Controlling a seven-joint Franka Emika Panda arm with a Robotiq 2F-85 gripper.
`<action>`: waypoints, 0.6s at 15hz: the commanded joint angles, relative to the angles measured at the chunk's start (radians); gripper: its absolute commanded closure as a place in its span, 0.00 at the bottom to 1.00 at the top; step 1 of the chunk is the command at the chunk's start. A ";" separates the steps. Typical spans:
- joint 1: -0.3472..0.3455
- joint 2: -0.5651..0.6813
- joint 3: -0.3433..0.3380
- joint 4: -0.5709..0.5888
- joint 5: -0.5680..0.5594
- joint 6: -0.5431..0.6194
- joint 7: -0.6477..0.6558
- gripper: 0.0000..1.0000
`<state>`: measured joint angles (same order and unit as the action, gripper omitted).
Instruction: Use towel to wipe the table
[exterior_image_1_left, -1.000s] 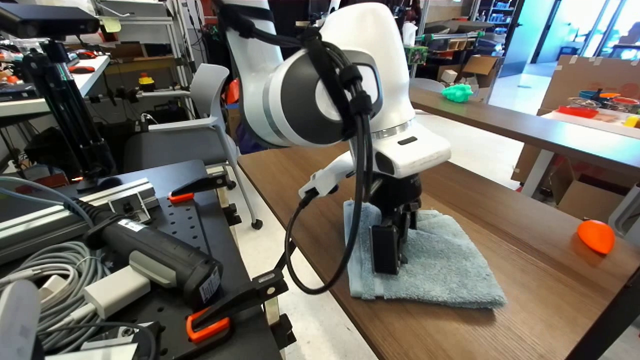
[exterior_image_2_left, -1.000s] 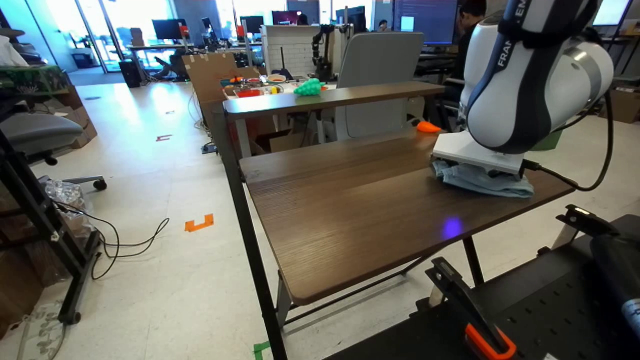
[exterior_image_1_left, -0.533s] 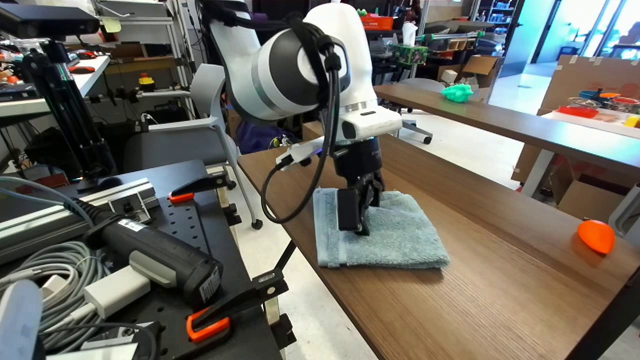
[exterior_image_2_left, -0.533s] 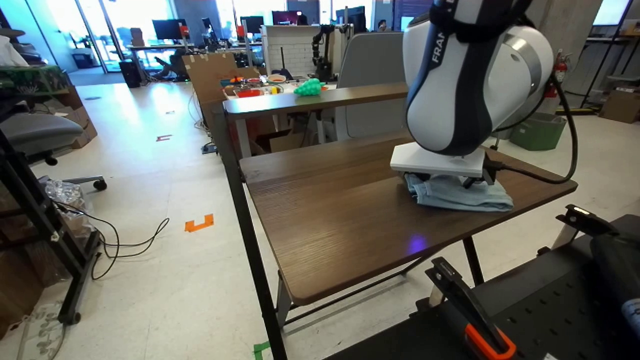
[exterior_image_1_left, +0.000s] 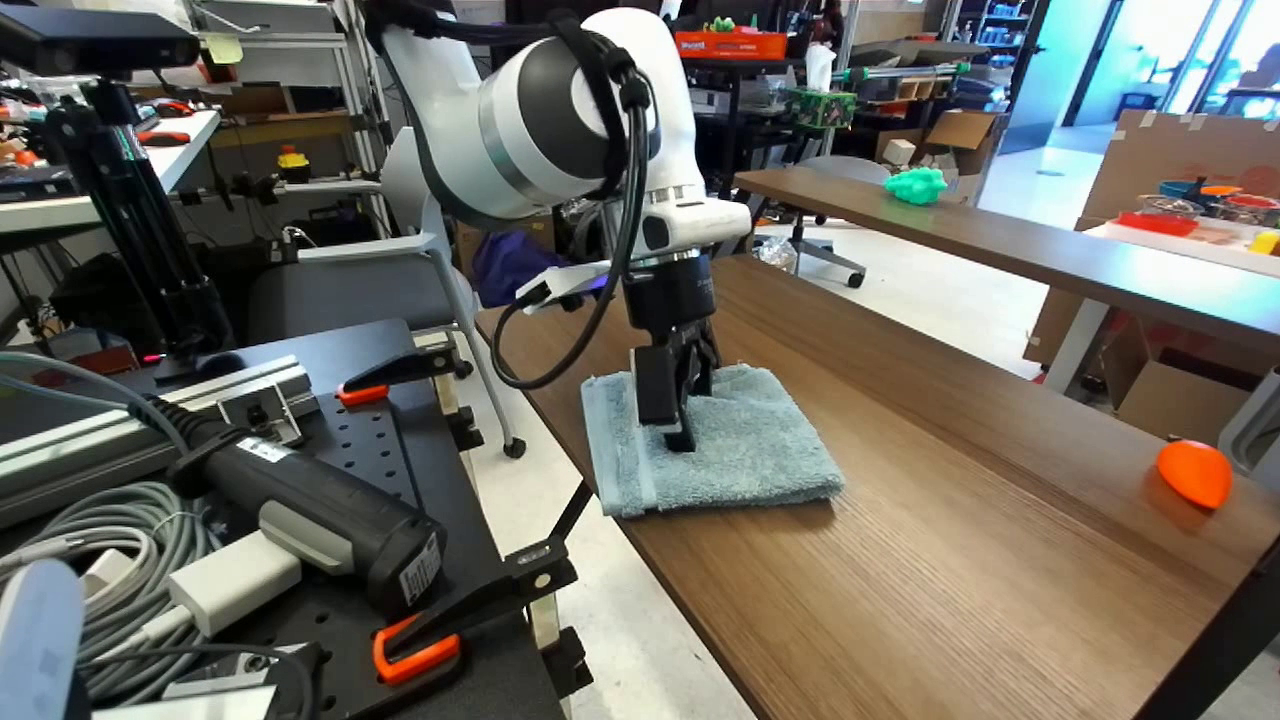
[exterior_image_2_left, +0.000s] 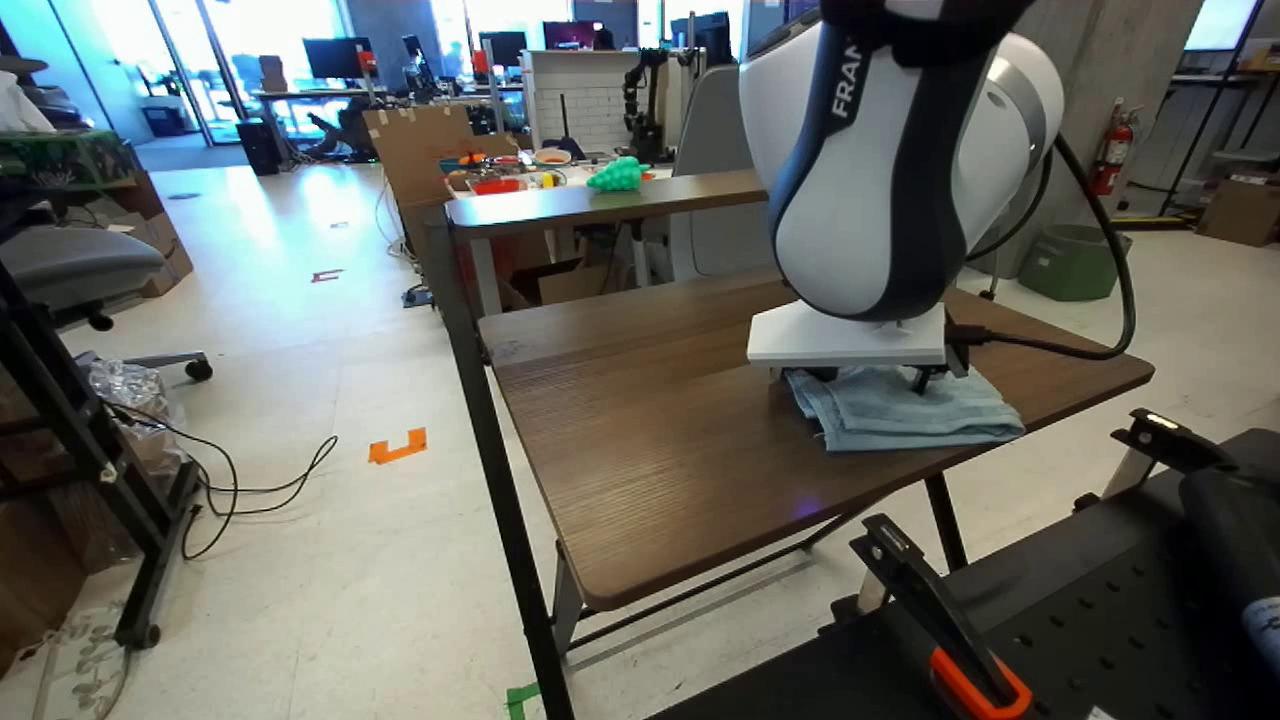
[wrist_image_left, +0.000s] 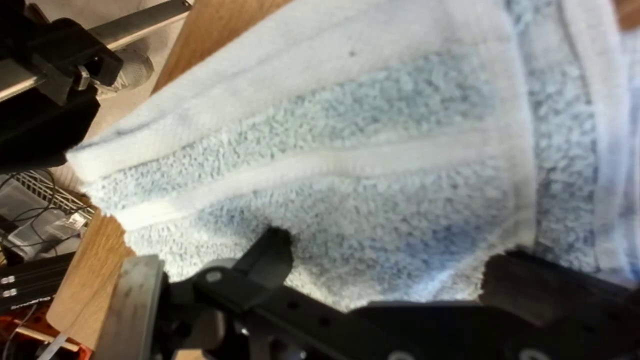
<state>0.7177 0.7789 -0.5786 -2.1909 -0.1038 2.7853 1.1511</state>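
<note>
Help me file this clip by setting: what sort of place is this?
Probably a robotics lab, perhaps in an open office: a robot arm, a perforated black bench holding coiled cable, and monitors in the background suggest it.

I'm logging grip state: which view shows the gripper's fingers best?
The wrist view: both fingers show close up, apart. In an exterior view they look small against the towel; in an exterior view a white block mostly hides them.

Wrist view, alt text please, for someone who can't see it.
A folded pale blue-grey towel fills most of the frame, with the open black gripper along the bottom edge, its jaws spread apart over it. Strips of wooden table show at upper left and lower left.
</note>
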 joint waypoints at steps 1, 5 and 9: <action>-0.014 -0.005 0.010 0.003 -0.028 -0.002 0.017 0.00; -0.066 0.030 0.033 0.100 0.003 -0.082 0.045 0.00; -0.180 0.034 0.159 0.211 0.023 -0.207 0.082 0.00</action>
<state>0.6238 0.7848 -0.5189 -2.0758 -0.0944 2.6624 1.2018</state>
